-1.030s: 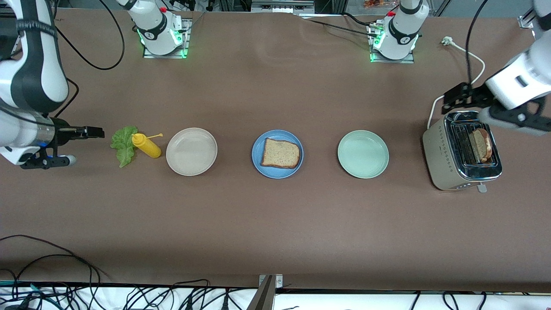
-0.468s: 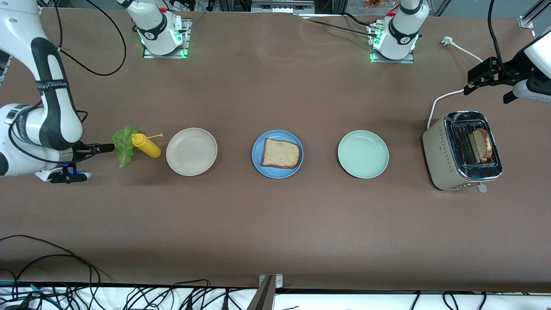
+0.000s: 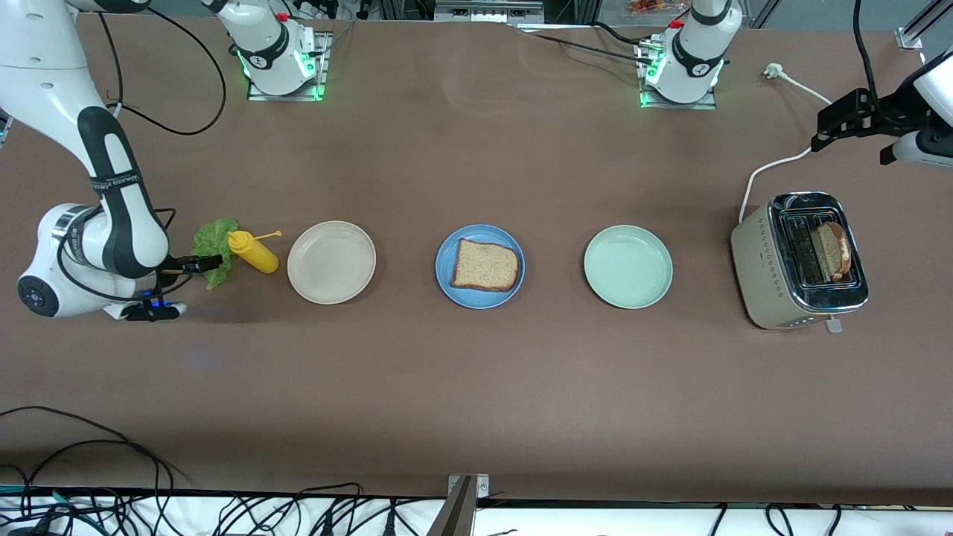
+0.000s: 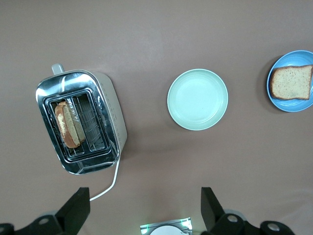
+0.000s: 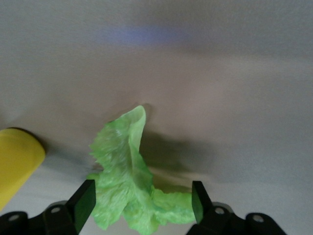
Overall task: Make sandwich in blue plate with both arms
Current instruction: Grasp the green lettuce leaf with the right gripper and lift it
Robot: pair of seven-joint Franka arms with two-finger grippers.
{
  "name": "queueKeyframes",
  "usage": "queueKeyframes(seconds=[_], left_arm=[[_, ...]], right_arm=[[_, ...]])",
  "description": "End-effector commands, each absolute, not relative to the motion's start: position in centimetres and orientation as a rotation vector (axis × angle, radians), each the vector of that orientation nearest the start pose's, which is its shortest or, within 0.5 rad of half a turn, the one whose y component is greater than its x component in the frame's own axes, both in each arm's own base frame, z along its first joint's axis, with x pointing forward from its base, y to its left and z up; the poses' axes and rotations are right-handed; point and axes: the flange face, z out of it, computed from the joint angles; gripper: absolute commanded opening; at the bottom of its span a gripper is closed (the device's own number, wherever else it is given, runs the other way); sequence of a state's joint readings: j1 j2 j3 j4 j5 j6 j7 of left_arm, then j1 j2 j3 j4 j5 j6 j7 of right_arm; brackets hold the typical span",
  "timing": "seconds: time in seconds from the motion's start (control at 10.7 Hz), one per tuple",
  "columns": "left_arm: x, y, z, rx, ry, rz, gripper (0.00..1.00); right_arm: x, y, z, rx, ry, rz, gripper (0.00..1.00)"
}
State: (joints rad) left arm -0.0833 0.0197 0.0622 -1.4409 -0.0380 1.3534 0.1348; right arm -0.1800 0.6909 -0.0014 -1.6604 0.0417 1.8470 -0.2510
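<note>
A brown bread slice (image 3: 485, 265) (image 4: 292, 82) lies on the blue plate (image 3: 447, 286) (image 4: 288, 105) at the table's middle. A second slice (image 3: 832, 251) (image 4: 66, 125) stands in the toaster (image 3: 767, 268) (image 4: 110, 112). The ruffled green lettuce leaf (image 3: 212, 242) (image 5: 127, 186) lies on the table at the right arm's end. My right gripper (image 3: 208, 262) (image 5: 139, 200) is low at the leaf, open, with a finger on each side of it. My left gripper (image 3: 837, 126) (image 4: 145, 210) hangs open and empty, high over the table beside the toaster.
A yellow squeeze bottle (image 3: 255, 253) (image 5: 14, 161) lies right beside the lettuce, toward the beige plate (image 3: 331, 262). A pale green plate (image 3: 628, 266) (image 4: 197, 99) sits between the blue plate and the toaster. The toaster's white cord (image 3: 774, 164) trails toward the left arm's base.
My right arm has swung down and pushed its gripper along the table until the fingers straddle the lettuce. My left gripper has drawn back from over the toaster.
</note>
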Motion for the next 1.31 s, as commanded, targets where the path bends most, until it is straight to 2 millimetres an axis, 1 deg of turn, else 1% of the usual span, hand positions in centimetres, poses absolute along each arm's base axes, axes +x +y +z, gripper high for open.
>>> queueKeyframes(seconds=[0.0, 0.19, 0.28, 0.37, 0.47, 0.56, 0.66, 0.75, 0.94, 1.12, 1.22], left_arm=[[53.7, -1.7, 66.6, -3.137, 0.155, 0.164, 1.0], [53.7, -1.4, 66.7, -3.135, 0.139, 0.159, 1.0], [53.7, -1.4, 66.7, -3.135, 0.139, 0.159, 1.0], [53.7, -1.1, 66.7, -3.135, 0.132, 0.161, 1.0], [53.8, -1.1, 66.6, -3.135, 0.132, 0.161, 1.0], [53.8, -1.1, 66.6, -3.133, 0.132, 0.161, 1.0], [53.7, -0.9, 66.6, -3.134, 0.127, 0.164, 1.0], [53.9, -0.3, 66.5, -3.136, 0.111, 0.166, 1.0], [53.9, -0.3, 66.5, -3.136, 0.106, 0.166, 1.0], [53.9, -0.2, 66.4, -3.136, 0.106, 0.168, 1.0], [53.9, 0.0, 66.5, -3.138, 0.099, 0.166, 1.0]], right_arm=[[61.2, -11.4, 16.5, -2.881, -0.068, 0.71, 0.25], [61.3, -11.4, 16.5, -2.881, -0.07, 0.712, 0.02], [61.4, -11.4, 16.8, -2.881, -0.059, 0.718, 0.0], [61.7, -11.0, 17.2, -2.887, -0.062, 0.712, 0.0], [62.1, -11.0, 18.0, -2.891, -0.074, 0.701, 0.0], [62.7, -10.9, 19.5, -2.889, -0.091, 0.727, 0.0], [63.4, -10.9, 21.4, -2.882, -0.102, 0.754, 0.0], [64.1, -11.0, 23.9, -2.873, -0.11, 0.785, 0.0], [64.6, -11.8, 28.6, -2.872, -0.128, 0.899, 0.0], [64.2, -11.6, 32.7, -2.828, -0.124, 0.995, 0.0], [63.9, -11.3, 34.3, -2.812, -0.125, 1.028, 0.0]])
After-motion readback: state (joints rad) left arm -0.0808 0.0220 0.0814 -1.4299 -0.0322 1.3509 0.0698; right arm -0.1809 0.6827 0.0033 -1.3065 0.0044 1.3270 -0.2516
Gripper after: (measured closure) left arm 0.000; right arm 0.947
